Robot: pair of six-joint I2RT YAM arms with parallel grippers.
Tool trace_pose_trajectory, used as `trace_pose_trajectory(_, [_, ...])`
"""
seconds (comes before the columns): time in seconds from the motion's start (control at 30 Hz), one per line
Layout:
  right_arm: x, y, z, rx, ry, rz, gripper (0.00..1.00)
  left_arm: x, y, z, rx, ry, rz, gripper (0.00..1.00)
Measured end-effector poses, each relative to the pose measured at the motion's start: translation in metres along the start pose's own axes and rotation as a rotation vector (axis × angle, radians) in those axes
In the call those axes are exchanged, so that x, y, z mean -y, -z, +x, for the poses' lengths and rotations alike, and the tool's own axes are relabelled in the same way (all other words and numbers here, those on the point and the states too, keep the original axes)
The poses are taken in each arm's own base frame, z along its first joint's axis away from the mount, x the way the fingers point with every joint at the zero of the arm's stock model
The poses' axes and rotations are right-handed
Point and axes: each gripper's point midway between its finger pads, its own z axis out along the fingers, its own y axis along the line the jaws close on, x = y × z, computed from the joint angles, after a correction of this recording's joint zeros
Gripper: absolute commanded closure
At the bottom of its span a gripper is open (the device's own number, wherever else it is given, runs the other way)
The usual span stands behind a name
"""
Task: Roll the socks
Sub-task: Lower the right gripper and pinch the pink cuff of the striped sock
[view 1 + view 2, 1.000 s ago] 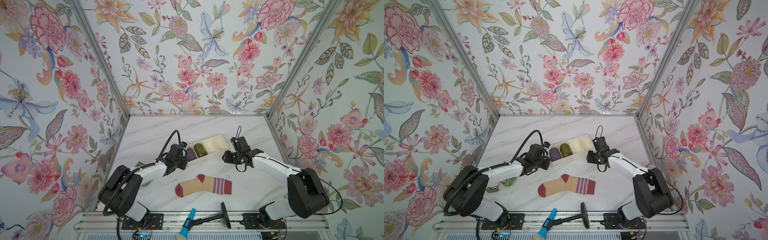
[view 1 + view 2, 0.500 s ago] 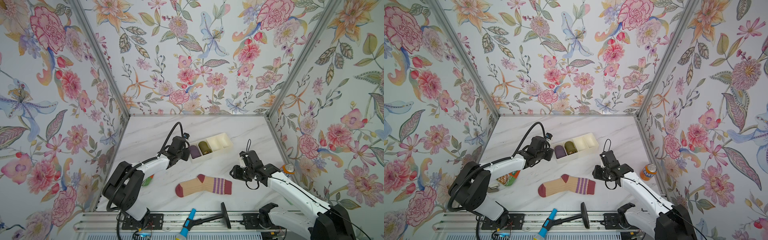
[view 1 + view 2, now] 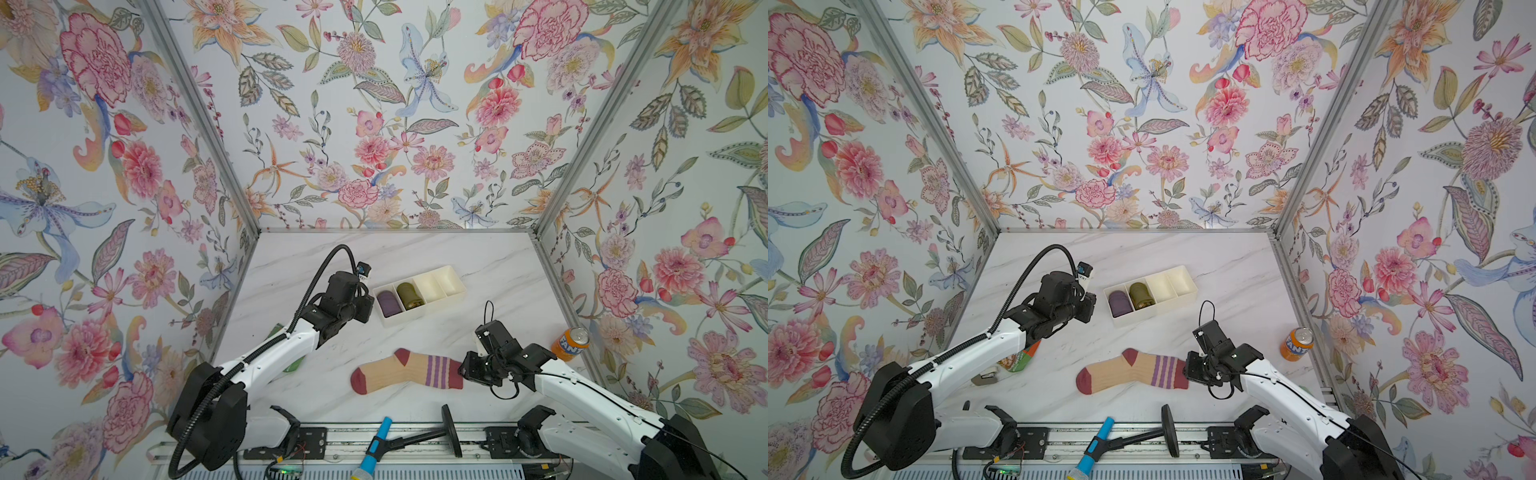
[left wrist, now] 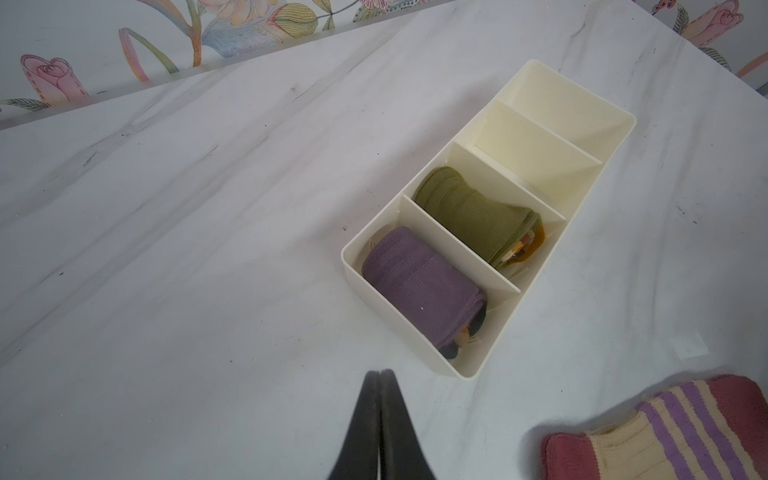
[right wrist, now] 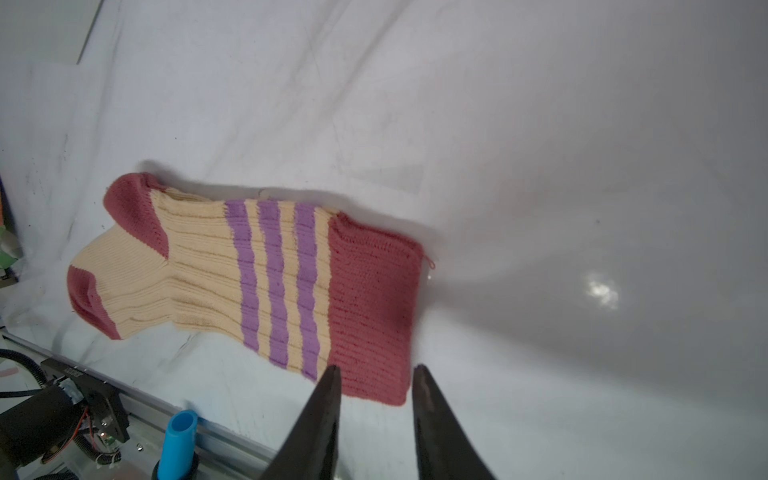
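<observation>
- Far left, half under the white left arm: a green and orange printed packet (image 3: pixel 1017 360) flat on the marble-pattern tabletop (image 3: pixel 490 266). Not part of the job.
- The left gripper (image 4: pixel 378 374) hangs above bare table just beside the near end of the tray, its black fingers pressed together with nothing between them.
- Centre, further back: a cream plastic organiser tray (image 3: pixel 432 308) with four compartments in a row.
  - A plain purple sock roll (image 3: pixel 389 302) sits in the end compartment nearest the left gripper.
  - An olive-green sock roll (image 3: pixel 409 294) sits in the next one.
  - The other two compartments are empty.
- Centre front: the peach-tan ribbed knit socks (image 3: pixel 405 371) with maroon toe, heel and cuff and three purple stripes.
  - They lie flat and full length, toe toward the left arm, cuff toward the right arm.
  - They are well apart from the tray.
  - They show one outline; I cannot tell whether two lie stacked.
- The right gripper (image 5: pixel 377 368) is low at the cuff end with a narrow gap between its fingers.
  - In its wrist view the gap frames the corner of the maroon cuff.
  - The cuff lies flat and unlifted, so nothing is held. Whether the tips touch the knit, I cannot tell.
- Far right, by the wall: an orange Fanta can (image 3: pixel 570 343), upright.
- Progress, as I judge it:
  - Two rolls look finished and stowed.
  - The striped socks show no fold or turn yet, so their roll has not begun.
  - What is left is gripping an end and rolling the length. One of the empty compartments looks like the place for the roll.
</observation>
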Motion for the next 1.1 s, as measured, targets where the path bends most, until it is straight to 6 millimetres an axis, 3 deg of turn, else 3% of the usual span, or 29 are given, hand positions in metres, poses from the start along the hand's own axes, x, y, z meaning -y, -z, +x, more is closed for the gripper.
trace_pose_trajectory(0.73, [0.007, -0.025, 0.013, -0.05, -0.005, 0.065, 0.73, 0.0, 0.004, 0.004, -0.014, -0.002, 0.0, 0.92])
trace_pose_trajectory(1.1, [0.004, -0.03, 0.005, -0.027, -0.001, 0.066, 1.0, 0.0, 0.004, 0.004, -0.016, -0.005, 0.003, 0.93])
